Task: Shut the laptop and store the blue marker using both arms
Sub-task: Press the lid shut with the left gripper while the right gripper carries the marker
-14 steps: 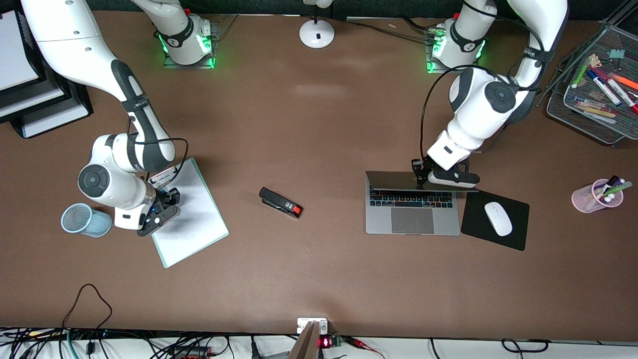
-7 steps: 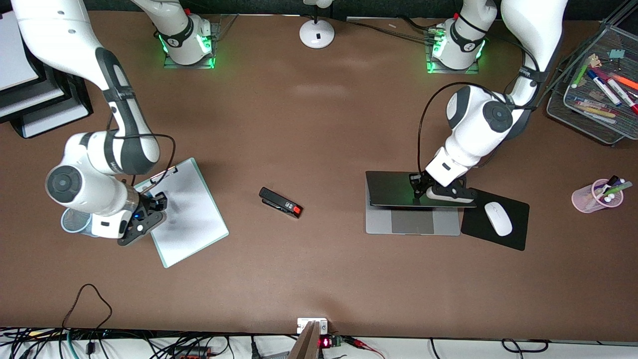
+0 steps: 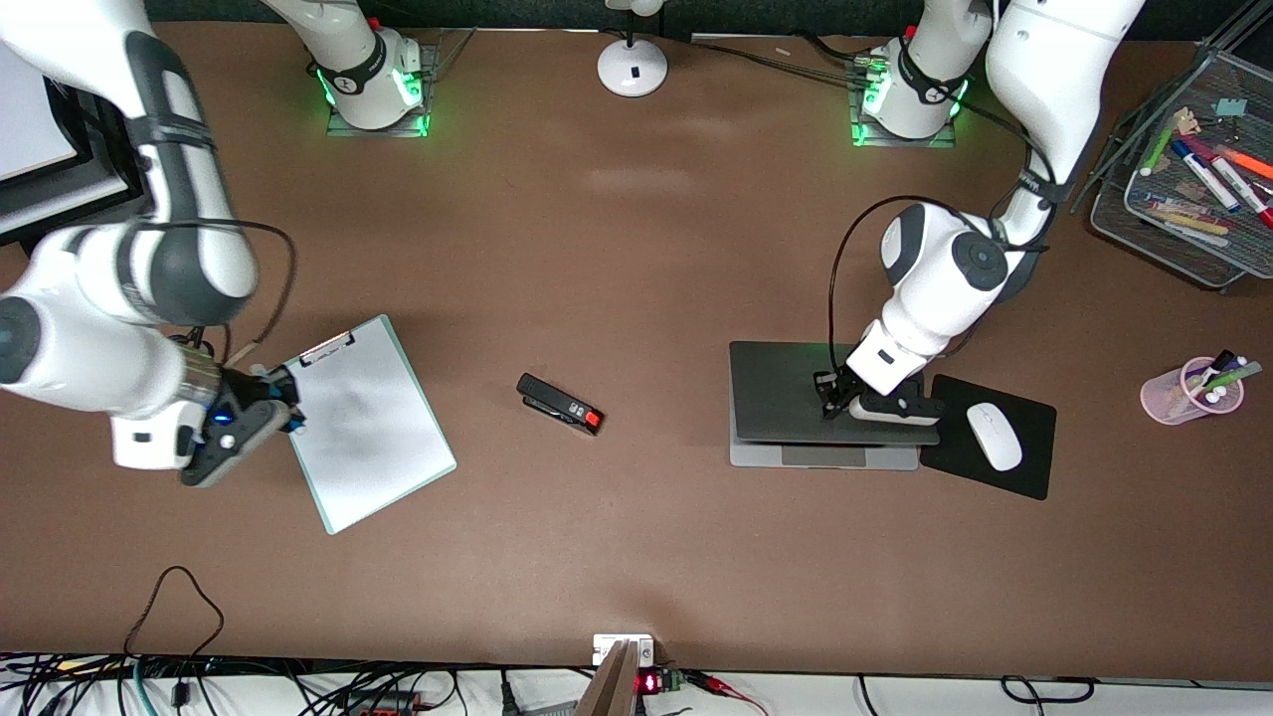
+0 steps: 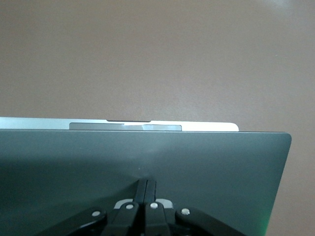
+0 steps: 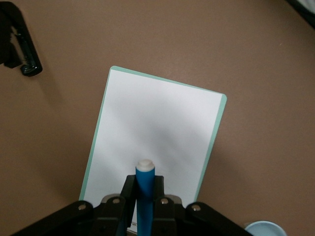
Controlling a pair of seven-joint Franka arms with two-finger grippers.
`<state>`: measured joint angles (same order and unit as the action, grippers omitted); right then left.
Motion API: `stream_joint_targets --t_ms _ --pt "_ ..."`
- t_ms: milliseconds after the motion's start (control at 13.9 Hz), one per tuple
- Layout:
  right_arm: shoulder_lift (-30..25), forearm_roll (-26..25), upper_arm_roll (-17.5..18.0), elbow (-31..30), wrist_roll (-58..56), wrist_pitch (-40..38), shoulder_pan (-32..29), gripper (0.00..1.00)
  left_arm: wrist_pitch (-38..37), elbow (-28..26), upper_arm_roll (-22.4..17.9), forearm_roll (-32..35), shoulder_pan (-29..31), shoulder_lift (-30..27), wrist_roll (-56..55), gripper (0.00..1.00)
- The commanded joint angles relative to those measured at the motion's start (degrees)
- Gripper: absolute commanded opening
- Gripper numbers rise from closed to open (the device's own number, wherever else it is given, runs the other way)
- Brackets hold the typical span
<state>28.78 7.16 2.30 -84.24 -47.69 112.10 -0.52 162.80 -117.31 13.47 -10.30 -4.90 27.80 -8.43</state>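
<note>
The silver-grey laptop (image 3: 786, 398) lies toward the left arm's end of the table. Its lid is almost flat, and a thin strip of the base shows at the edge nearer the front camera. My left gripper (image 3: 833, 400) is shut and empty, with its fingertips pressed on the lid (image 4: 147, 152); the left wrist view shows the gripper (image 4: 146, 184) too. My right gripper (image 3: 283, 398) is up over the clipboard's edge, shut on the blue marker (image 5: 145, 196). The marker's white cap sticks out past the right gripper (image 5: 145, 182).
A white clipboard (image 3: 368, 423) lies under the right gripper, and a black stapler (image 3: 560, 404) is mid-table. A white mouse (image 3: 994, 436) sits on a black mousepad (image 3: 1024, 472) beside the laptop. A pink marker cup (image 3: 1188, 390) and mesh tray (image 3: 1183, 229) are at the left arm's end. A blue cup rim (image 5: 263, 228) shows beside the clipboard.
The left gripper has pushed the laptop lid down from half open to almost flat. The right arm has risen with the marker and moved toward its own end of the table, covering the blue cup.
</note>
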Motion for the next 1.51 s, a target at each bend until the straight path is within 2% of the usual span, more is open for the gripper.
stream_joint_targets --t_ms 0,143,645,860,1219,1434 --pt "0.4 5.2 0.4 4.5 -10.9 -5.2 -3.8 0.0 0.5 3.7 -0.6 -0.9 -0.2 3.2 2.2 0.0" --pt "0.4 8.6 0.2 6.3 -16.4 -8.6 -6.2 0.0 0.6 5.6 -0.9 -0.9 -0.4 5.3 2.2 0.0" --pt "0.6 17.5 0.2 6.3 -41.7 -9.4 -15.5 0.0 0.7 9.8 -1.3 -0.9 -0.5 9.9 2.2 0.0" --pt "1.4 23.0 0.2 6.3 -50.8 -9.4 -19.0 0.0 0.9 10.6 -1.3 -0.9 -0.5 11.0 2.2 0.0" --pt "5.0 32.8 0.2 6.2 -64.3 -11.1 -24.2 0.0 1.6 10.6 -1.3 -0.9 -0.8 11.9 2.1 0.0" --pt "7.5 37.0 0.2 6.3 -70.8 -11.8 -26.0 0.0 2.1 10.5 -1.4 -0.9 -0.8 12.1 2.1 0.0"
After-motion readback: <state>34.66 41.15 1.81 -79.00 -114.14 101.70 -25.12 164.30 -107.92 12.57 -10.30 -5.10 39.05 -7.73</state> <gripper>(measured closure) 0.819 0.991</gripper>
